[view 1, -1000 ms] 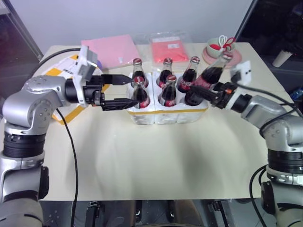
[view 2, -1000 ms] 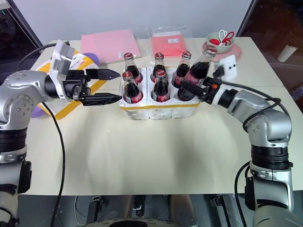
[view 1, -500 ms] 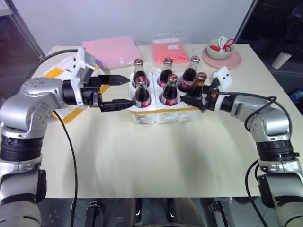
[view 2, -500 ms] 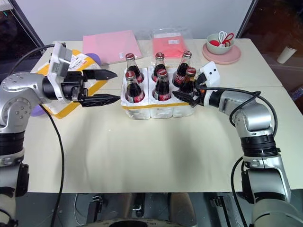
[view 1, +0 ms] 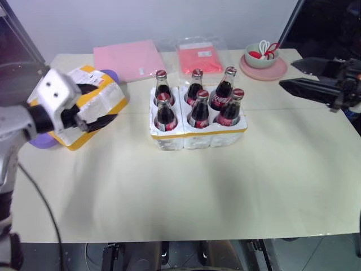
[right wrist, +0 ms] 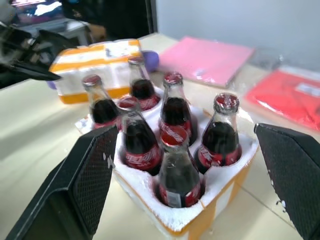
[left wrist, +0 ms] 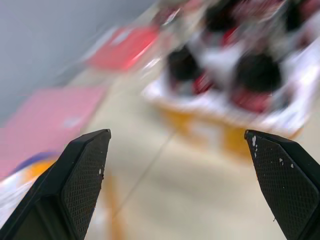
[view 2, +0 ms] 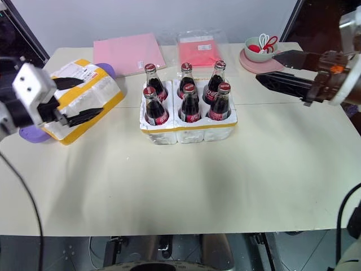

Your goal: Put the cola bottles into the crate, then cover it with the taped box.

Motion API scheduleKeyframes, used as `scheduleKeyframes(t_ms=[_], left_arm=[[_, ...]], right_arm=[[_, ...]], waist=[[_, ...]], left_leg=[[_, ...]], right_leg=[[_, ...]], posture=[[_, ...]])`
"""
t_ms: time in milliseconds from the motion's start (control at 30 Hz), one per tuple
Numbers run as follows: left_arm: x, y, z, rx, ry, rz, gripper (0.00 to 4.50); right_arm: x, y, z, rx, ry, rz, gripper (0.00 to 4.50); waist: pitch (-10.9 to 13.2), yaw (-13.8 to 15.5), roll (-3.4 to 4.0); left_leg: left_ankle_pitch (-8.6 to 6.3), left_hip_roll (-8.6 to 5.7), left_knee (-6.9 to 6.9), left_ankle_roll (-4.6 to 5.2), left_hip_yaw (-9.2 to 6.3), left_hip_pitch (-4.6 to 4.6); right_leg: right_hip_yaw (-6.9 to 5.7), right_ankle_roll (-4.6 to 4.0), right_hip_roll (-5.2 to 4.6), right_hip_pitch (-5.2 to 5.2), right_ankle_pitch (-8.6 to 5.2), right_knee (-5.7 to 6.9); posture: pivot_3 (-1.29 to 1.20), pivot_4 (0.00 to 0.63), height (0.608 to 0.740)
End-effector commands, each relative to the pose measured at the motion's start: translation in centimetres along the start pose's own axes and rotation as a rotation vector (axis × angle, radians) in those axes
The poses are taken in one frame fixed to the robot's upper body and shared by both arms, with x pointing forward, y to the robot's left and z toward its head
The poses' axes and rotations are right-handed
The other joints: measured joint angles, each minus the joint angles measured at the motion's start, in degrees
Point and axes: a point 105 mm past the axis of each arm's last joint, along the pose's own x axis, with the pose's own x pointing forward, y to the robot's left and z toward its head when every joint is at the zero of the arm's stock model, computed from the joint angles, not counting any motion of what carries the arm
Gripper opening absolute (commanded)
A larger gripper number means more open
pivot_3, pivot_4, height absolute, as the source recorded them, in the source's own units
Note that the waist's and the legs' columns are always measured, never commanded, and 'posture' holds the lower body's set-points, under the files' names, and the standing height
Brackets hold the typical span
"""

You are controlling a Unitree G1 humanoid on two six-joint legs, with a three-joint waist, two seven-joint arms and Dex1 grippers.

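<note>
Several cola bottles [view 2: 184,103] with red caps stand upright in the wells of the white crate [view 2: 189,131] at mid-table; the right wrist view shows the same bottles [right wrist: 175,170] and crate [right wrist: 220,197] from close by. The taped box [view 2: 90,90], white with yellow bands and a label on top, lies at the left. My left gripper [view 2: 92,96] is open, with one finger above the box and one in front of it; I cannot tell if they touch. My right gripper [view 2: 265,65] hangs open and empty, raised to the right of the crate.
A pink folder [view 2: 127,51] and a red packet in a clear bag [view 2: 200,51] lie behind the crate. A pink plate with a green bowl [view 2: 260,49] sits at the back right. A purple object [view 2: 31,134] pokes out beside the taped box.
My right gripper let go of the last bottle, which now stands in the crate's front right well, then opened and drew up to the right. My left arm swung left to the taped box.
</note>
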Motion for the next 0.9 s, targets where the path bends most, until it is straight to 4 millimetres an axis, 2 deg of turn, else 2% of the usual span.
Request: scheduleKeyframes(t_ms=[33,167,300,400,567,700,833,900], left_arm=[[-3.3,2.6,-0.5,0.175,0.097,0.228,4.5],[-6.7,4.0,-4.7,0.295,0.35,0.422,4.5],[-8.1,3.0,-7.3,0.499,0.532,0.47,4.5],[-8.5,2.0,-8.5,0.611,0.598,0.501,4.5],[-9.1,1.2,-10.3,0.671,0.681,0.543,4.5],[-9.1,0.4,-14.0,0.68,0.795,0.55,4.5],[-8.6,1.0,-16.1,0.681,0.829,0.619,4.5],[-8.6,1.3,-16.5,0.668,0.835,0.657,4.5]], right_arm=[[-1.1,0.1,0.2,-0.048,0.02,0.014,4.46],[-1.4,0.4,-0.2,-0.061,0.036,0.059,4.46],[-1.1,-0.1,-0.2,-0.072,0.032,0.059,4.46],[-0.9,-0.5,0.0,-0.075,0.025,0.057,4.46],[-0.8,-1.0,0.4,-0.078,0.021,0.045,4.46],[-0.7,-0.9,0.8,-0.094,0.023,0.05,4.46],[-0.7,-0.6,1.1,-0.108,0.035,0.061,4.46],[-0.8,-0.6,1.2,-0.113,0.039,0.061,4.46]], waist=[[0.0,0.1,0.0],[0.0,0.2,0.02],[0.0,0.2,0.01],[0.0,0.3,0.02],[0.0,0.3,0.01],[0.0,0.3,0.06],[0.0,0.4,0.05],[0.0,0.3,0.0]], left_leg=[[0.0,0.0,-0.05,0.0,0.02,0.0],[-0.01,0.0,-0.07,0.01,0.12,-0.02],[-0.02,0.0,-0.1,0.0,0.13,0.0],[-0.04,0.0,-0.11,-0.03,0.18,0.0],[-0.07,0.0,-0.28,-0.1,0.3,-0.01],[-0.02,0.0,-0.52,-0.02,0.36,-0.02],[-0.02,0.0,-0.56,-0.01,0.4,-0.06],[-0.02,-0.01,-0.5,-0.01,0.42,-0.07]], right_leg=[[0.0,-0.01,-0.02,0.02,0.01,-0.07],[0.0,-0.02,-0.08,0.0,0.01,-0.17],[0.0,-0.03,-0.11,0.0,0.01,-0.16],[0.0,-0.09,-0.18,0.0,0.04,-0.19],[-0.01,-0.08,-0.26,-0.11,0.05,-0.21],[-0.01,-0.08,-0.26,-0.25,0.05,-0.2],[-0.01,-0.08,-0.26,-0.35,0.05,-0.15],[-0.02,-0.07,-0.27,-0.34,0.06,-0.13]], posture=[[0.0,0.15,0.74],[0.0,0.15,0.74],[0.0,0.15,0.74],[0.0,0.15,0.74],[0.0,0.15,0.74],[0.0,0.15,0.74],[0.0,0.15,0.74],[0.0,0.15,0.74]])
